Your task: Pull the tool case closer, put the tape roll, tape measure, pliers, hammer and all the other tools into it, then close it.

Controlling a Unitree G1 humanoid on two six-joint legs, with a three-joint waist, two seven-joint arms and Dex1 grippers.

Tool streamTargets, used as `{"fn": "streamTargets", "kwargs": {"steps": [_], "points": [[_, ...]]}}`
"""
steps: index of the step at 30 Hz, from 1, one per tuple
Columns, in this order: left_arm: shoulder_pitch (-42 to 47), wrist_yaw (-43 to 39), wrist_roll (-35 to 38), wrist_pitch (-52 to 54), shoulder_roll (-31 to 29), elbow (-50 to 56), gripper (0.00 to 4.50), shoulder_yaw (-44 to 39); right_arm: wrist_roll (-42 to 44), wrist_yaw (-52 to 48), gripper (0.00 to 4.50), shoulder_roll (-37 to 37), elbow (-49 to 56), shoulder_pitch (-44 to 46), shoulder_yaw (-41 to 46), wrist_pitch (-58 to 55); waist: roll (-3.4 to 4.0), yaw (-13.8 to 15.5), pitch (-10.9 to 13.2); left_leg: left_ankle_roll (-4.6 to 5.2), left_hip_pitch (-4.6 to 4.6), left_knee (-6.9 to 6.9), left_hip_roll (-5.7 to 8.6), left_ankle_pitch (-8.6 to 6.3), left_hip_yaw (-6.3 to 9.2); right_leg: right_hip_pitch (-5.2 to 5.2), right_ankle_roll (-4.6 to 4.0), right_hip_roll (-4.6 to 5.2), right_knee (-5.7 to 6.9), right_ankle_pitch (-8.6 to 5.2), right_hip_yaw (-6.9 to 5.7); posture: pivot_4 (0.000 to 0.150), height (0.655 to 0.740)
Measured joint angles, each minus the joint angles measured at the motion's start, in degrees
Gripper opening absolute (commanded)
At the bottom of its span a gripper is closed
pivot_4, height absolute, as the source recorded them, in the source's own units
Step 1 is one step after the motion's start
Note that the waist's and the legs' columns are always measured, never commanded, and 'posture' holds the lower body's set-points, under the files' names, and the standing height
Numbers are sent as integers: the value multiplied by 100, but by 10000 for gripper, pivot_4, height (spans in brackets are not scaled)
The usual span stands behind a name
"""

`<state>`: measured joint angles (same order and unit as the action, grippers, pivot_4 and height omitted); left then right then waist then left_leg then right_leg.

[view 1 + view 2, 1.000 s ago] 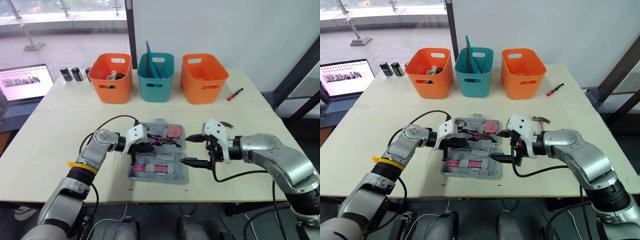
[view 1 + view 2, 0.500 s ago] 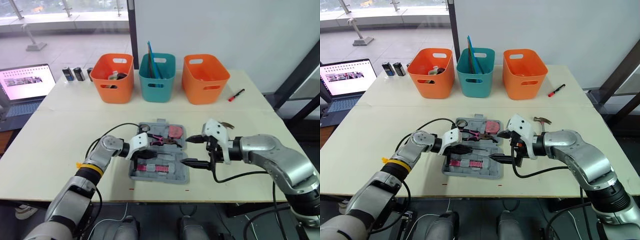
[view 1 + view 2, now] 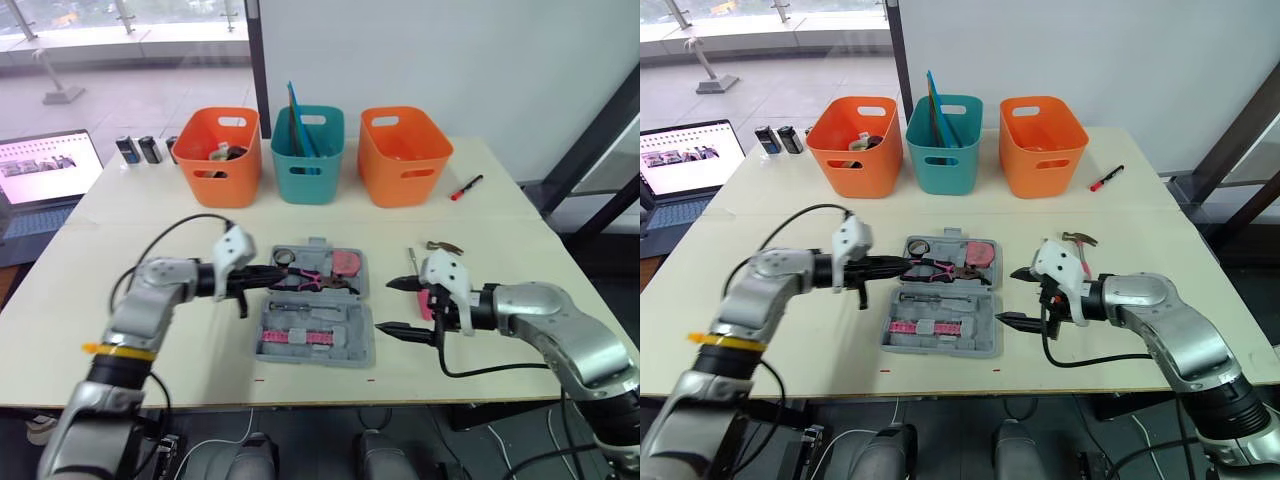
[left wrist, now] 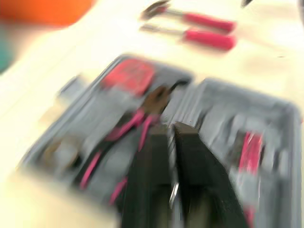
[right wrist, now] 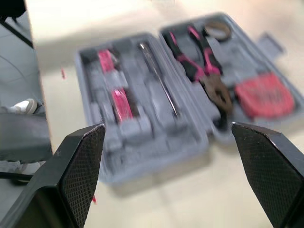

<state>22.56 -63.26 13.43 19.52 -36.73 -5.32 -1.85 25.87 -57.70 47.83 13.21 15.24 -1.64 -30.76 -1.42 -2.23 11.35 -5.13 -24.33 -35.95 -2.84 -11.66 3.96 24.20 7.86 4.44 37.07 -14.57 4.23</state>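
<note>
I work over a cream, matt table top (image 3: 520, 250) set against a white wall, with glazing and a railing beyond its far left corner and dark slanted beams off to my right. Along the far edge, well beyond both sets of fingers, stand an orange plastic bin (image 3: 220, 157), a teal plastic bin (image 3: 308, 160) with blue sticks in it and a second orange bin (image 3: 405, 158). A red marker pen (image 3: 466, 188) lies past that last one. Small black canisters (image 3: 148, 149) and an open laptop (image 3: 40, 178) sit far out to the left of my left gripper (image 3: 264, 271). The grey plastic tool case (image 3: 362, 340) lies open between my grippers. My left gripper hovers at the case's left edge, its fingers (image 4: 192, 156) pressed almost together with only a slit between them. Just ahead of their tips lie the pink-handled pliers (image 3: 310, 282), with the dark tape roll (image 3: 284, 256) beside them and the red tape measure (image 3: 348, 262) past them, all in the case's far half. My right gripper (image 3: 391, 306) hangs just off the case's right edge, its fingers (image 5: 71, 175) spread wide and holding nothing. Behind it, on the bare table outside the case, lies the pink-handled hammer (image 3: 1078, 240), with my wrist covering part of its handle. Beside the hammer lies a thin-shafted pink-handled tool (image 4: 209, 40), too blurred to name.
</note>
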Motion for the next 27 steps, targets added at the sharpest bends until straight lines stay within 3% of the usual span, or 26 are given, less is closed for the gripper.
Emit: {"fn": "streamTargets", "kwargs": {"steps": [5,6,11,16,22,27], "points": [[-1185,438,-3,-496,-487,-230,42591,-1016,-87,-468,45000,105,-1146,-443,560,921,0,-11,0,0,0,-3,0,0,-1,0,-7,1,-2,0,0,1500,7344],[-1403,509,6,-671,-556,-310,43860,-1200,-108,-524,45000,103,-1365,-506,676,1163,0,-15,0,0,0,-3,0,0,-4,0,-7,2,-3,0,0,1500,7344],[-2728,953,89,-1509,-619,-789,43860,-2428,-257,-575,45000,69,-2862,-767,1407,2272,0,-37,0,-1,4,6,-1,-1,-14,2,-9,7,-11,-1,1,1500,7344],[-3633,1101,304,-1872,-504,-826,43860,-3125,-341,-586,45000,49,-3578,-853,1615,2819,-1,-36,0,-3,14,3,-2,-2,-24,2,-17,13,-13,3,5,1500,7344],[-4177,1168,552,-1940,-385,-442,43860,-3467,-364,-552,45000,-13,-3524,-837,1627,2793,-1,-33,0,-4,14,6,-2,-2,-30,3,-18,17,-19,3,9,1500,7344],[-3982,1134,591,-2009,-513,-274,43860,-3341,-368,-458,45000,-30,-3047,-763,1551,2501,-2,-19,-1,-4,13,6,-2,-2,-29,4,-19,17,-19,4,9,1500,7344]]}}
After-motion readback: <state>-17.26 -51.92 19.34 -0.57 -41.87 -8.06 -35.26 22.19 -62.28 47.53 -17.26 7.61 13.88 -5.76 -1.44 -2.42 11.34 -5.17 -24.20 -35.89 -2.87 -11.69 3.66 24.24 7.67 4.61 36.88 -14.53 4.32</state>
